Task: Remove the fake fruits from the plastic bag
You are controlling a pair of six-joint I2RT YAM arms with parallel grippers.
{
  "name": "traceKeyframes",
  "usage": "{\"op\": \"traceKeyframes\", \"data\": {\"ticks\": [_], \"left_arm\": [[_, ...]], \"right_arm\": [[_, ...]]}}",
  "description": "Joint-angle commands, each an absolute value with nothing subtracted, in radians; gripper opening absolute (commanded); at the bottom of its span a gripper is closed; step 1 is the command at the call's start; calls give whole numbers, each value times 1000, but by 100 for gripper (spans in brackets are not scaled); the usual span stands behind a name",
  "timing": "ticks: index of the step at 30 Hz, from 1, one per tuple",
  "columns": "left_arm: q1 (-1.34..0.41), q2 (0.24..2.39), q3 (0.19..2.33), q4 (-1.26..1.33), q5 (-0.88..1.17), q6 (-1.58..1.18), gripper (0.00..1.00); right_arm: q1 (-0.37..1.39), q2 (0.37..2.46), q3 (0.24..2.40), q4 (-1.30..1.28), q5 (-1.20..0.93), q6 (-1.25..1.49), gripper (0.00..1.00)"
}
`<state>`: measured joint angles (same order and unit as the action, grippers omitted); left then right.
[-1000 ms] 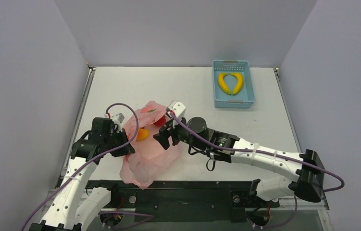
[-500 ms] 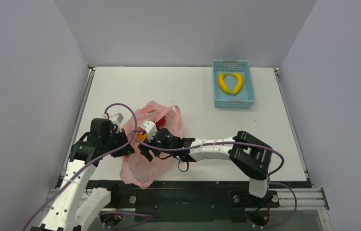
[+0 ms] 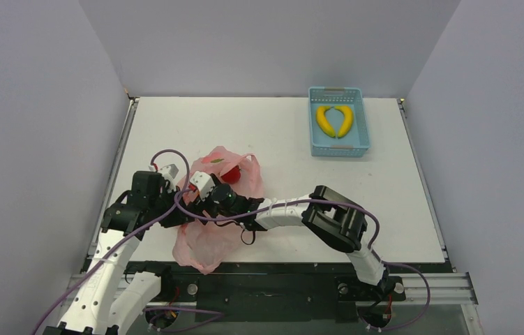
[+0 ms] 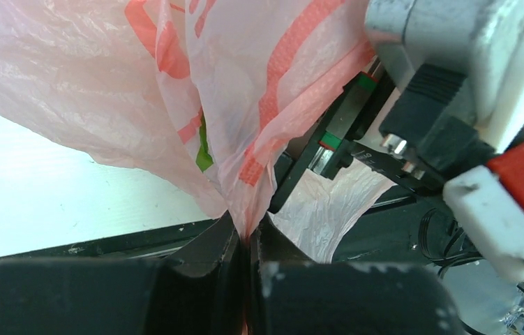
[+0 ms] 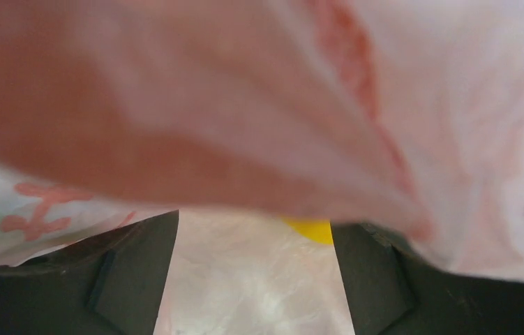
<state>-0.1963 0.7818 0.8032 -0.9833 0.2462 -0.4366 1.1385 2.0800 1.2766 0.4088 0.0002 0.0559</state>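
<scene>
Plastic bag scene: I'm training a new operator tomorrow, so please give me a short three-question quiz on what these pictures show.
1. True or false: the left gripper is pinched shut on the plastic bag.
2. Where do the two bananas lie? A in the bag; B in the blue basket; C on the bare table.
3. Fill in: in the right wrist view, the right gripper has its jaws ____, with a bit of yellow fruit ahead of them.
Key: 1 true; 2 B; 3 open.
</scene>
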Motion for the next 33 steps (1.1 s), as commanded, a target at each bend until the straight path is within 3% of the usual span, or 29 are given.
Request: {"op": "traceKeyframes", "data": {"ticks": [1, 13, 33], "left_arm": [[-199, 784, 828, -947, 265, -419, 1], [-200, 785, 827, -946, 265, -422, 1], [-201, 779, 828, -944, 269, -419, 1]], "right_arm": [[1130, 2089, 1295, 555, 84, -32, 76], [1116, 2220, 1339, 690, -70, -140, 79], [1134, 2366, 1501, 446, 54, -336, 74]]}}
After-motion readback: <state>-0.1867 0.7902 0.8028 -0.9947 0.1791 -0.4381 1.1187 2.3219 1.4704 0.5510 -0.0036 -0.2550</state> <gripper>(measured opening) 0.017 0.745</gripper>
